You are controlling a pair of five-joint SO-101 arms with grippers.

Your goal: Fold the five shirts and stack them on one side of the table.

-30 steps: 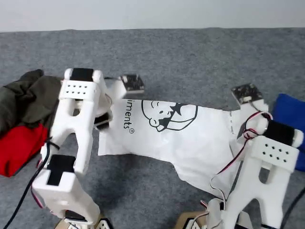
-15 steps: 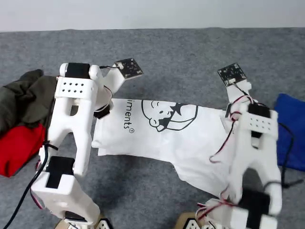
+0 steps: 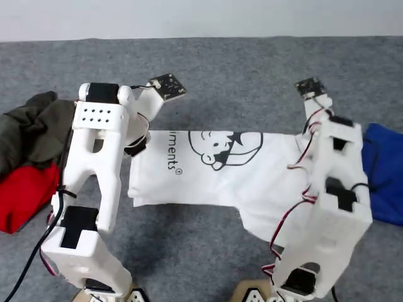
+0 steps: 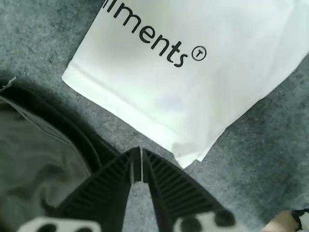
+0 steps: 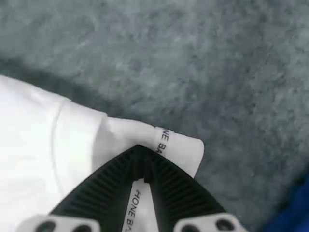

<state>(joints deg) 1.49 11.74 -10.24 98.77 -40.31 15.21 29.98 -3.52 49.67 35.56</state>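
Observation:
A white shirt (image 3: 214,182) with black print lies spread across the middle of the grey table (image 3: 239,75). My left gripper (image 4: 136,157) is shut, just off the corner of the shirt's hem (image 4: 159,130) at its left end, with nothing seen between the fingers. My right gripper (image 5: 141,152) is shut on the white shirt (image 5: 58,145) at its right edge, beside a printed strip (image 5: 164,140). In the high view the right arm (image 3: 334,182) covers that edge. An olive shirt (image 3: 31,132) and a red shirt (image 3: 22,192) are heaped at the left, and a blue shirt (image 3: 384,170) lies at the right.
The far half of the table beyond the white shirt is bare grey carpet. The olive shirt (image 4: 34,164) lies close beside my left gripper. A corner of the blue shirt (image 5: 294,217) sits near my right gripper. The two arm bases stand at the near edge.
The right arm has swung out over the shirt's right edge, and the shirt has shifted slightly rightward and flattened. The left arm has barely moved over the last half second.

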